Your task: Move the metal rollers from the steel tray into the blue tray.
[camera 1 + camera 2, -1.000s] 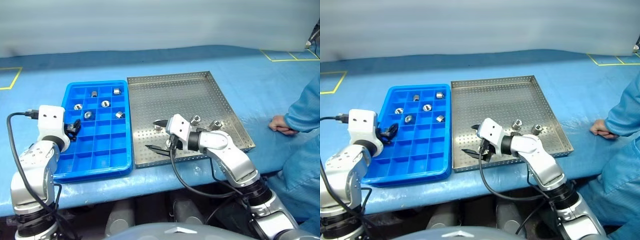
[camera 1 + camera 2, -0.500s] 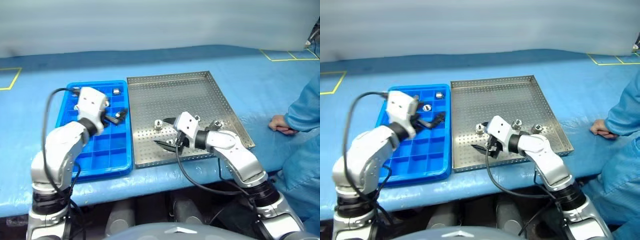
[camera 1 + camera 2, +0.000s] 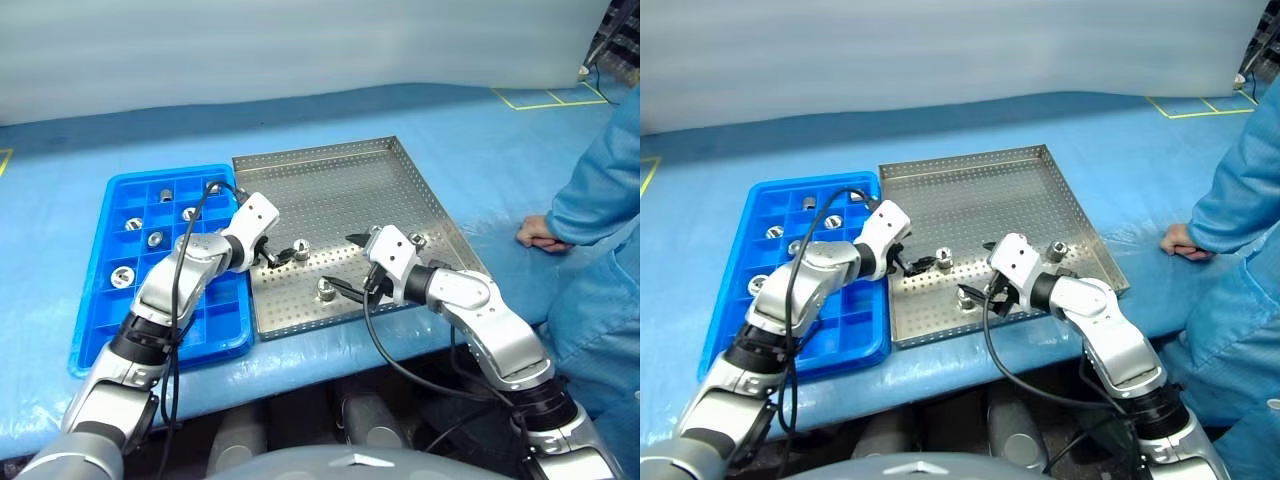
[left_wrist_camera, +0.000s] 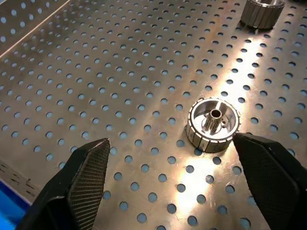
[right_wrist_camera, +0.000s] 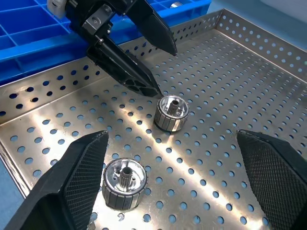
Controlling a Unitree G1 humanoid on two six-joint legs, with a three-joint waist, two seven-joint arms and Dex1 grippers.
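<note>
Partly hidden rollers (image 3: 409,239) (behind right tool (image 3: 356,263)); both tools gape wide, empty.

Bright, even overhead light fills the scene, and shadows are faint and soft. The steel tray (image 4: 120,72) throws warm glare in streaks across its perforated floor, strongest around the roller (image 4: 213,124) at its middle. That roller is sharp; the black fingertips (image 5: 81,177) nearest each wrist camera are soft and loom large. The head views are crisp, without motion blur.
</note>
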